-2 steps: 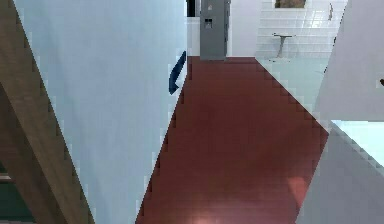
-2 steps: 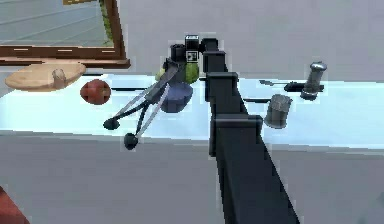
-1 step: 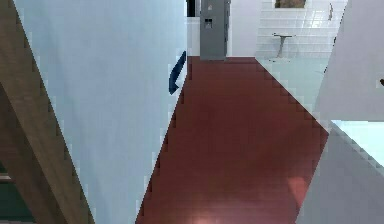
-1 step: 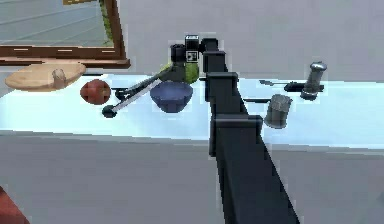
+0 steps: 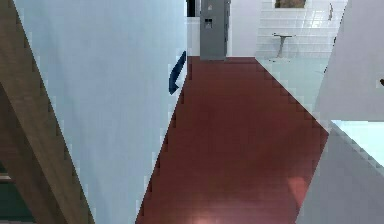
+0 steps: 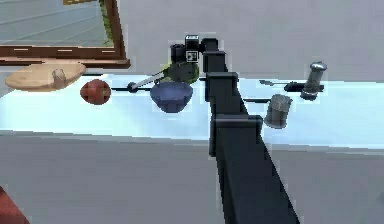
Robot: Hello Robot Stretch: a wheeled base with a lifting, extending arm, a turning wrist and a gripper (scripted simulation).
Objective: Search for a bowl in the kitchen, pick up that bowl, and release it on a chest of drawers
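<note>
You've got the bowl [image 6: 172, 96] found on the counter [image 6: 60, 122], gripper [image 6: 160, 76] by it, can't tell if holding anything; lift and drawers drop remain.

Forward view: red-brown floor [image 5: 240, 120] runs down a corridor to a tall grey fridge-like unit [image 5: 213, 28] at the far end. Pale wall [image 5: 100, 100] along the view's left, wooden door frame [image 5: 22, 140] at its near edge, small dark blue object [image 5: 177, 72] at the wall's far corner. White tiled wall [image 5: 300, 25] far right. Arm side view: pale table [image 6: 60, 115] below a wood-framed window [image 6: 50, 22]. On it, left to right: flat tan loaf-like item [image 6: 45, 75], red-brown round fruit [image 6: 95, 91] near it, metal cup [image 6: 279, 110], dark shaker with silver top [image 6: 316, 78]. Cup and shaker stand upright, apart.
</note>
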